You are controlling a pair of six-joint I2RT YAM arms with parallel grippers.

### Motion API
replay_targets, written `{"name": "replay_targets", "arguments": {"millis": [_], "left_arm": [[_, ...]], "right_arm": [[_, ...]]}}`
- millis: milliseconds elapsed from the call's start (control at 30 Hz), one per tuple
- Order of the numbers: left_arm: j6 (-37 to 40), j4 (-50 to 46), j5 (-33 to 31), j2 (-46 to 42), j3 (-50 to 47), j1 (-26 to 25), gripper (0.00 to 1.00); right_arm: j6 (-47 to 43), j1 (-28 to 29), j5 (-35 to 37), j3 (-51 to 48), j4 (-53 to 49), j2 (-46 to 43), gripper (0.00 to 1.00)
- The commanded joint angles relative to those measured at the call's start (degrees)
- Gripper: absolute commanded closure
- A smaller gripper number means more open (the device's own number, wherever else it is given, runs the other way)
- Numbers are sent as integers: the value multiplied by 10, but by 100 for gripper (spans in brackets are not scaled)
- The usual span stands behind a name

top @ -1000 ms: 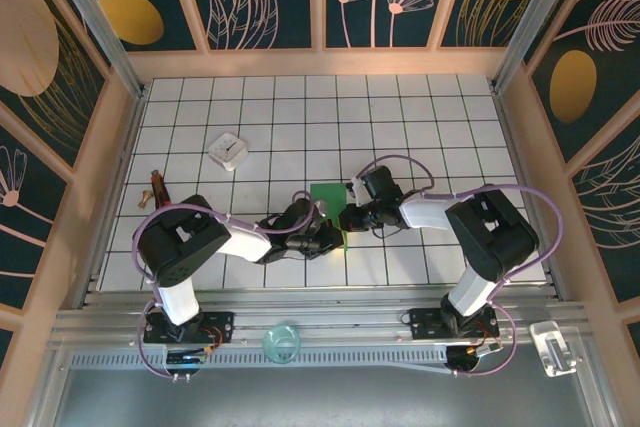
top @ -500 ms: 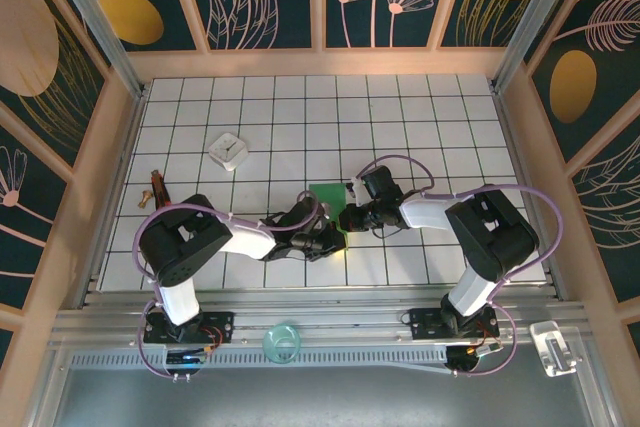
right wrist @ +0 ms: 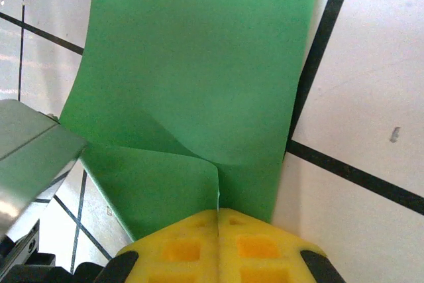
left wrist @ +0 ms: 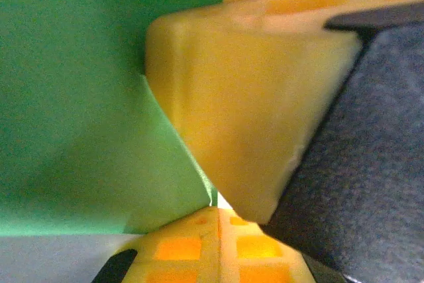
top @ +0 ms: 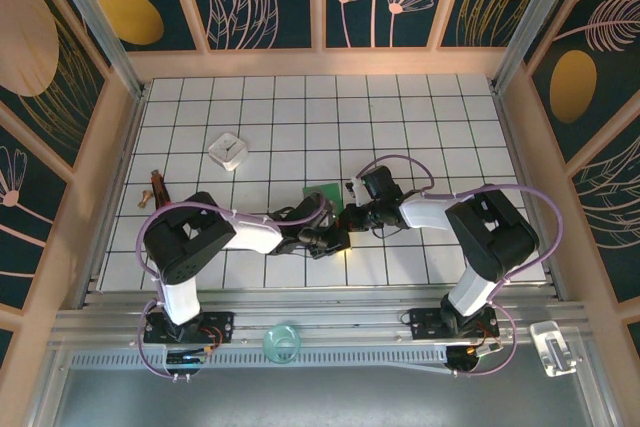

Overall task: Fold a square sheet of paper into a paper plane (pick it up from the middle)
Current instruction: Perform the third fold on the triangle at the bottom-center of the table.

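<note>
Early fold in hand by the look of it, well short of a dart: through the right wrist camera, one corner flap turned in along a slanted crease, no nose formed. Lying just toward 6 o'clock of the middle of the tiled table (top: 400,127), the paper (top: 324,194), pinched from both sides. Clenched on the paper's edge at the flap's corner, from the 3 o'clock side, with the right gripper (right wrist: 218,222). Clenched on a paper edge just beside that, reaching in from 9 o'clock, with the left gripper (left wrist: 217,211).

Seen from overhead as a narrow strip, long axis roughly 11 to 5 o'clock. Pointing nowhere so far: far end square, near end hidden under the fingers.

Next, probably: hold one pinch as anchor, press the flap flat along its crease, then match it with the opposite corner. Calls for small, slow moves, given such crowded fingers.
</note>
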Motion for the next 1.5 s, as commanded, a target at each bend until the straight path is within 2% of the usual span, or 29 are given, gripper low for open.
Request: {"name": "replay_targets", "arguments": {"millis": [0,233,467,800,1033,1467], "left_arm": [[6,-49,49,6,6,-19,100],[-3,-5,42,-69,-26,-11,100],[2,12,14,-140,-66,68,100],[32,-1,1,-87,-24,126,100],[62,-35,8,-42,7,127,100],[90,-66,-8,-38,-2,134,100]], "right_arm": [[-4,-1,47,-26,-63,26,100],[-4,-3,49,-27,-65,27,100],[-5,-4,49,-25,-65,28,100],[-6,-4,49,-26,-65,28,100],[-6,-5,49,-24,-66,28,100],[-5,-7,49,-25,-65,30,100]]}}
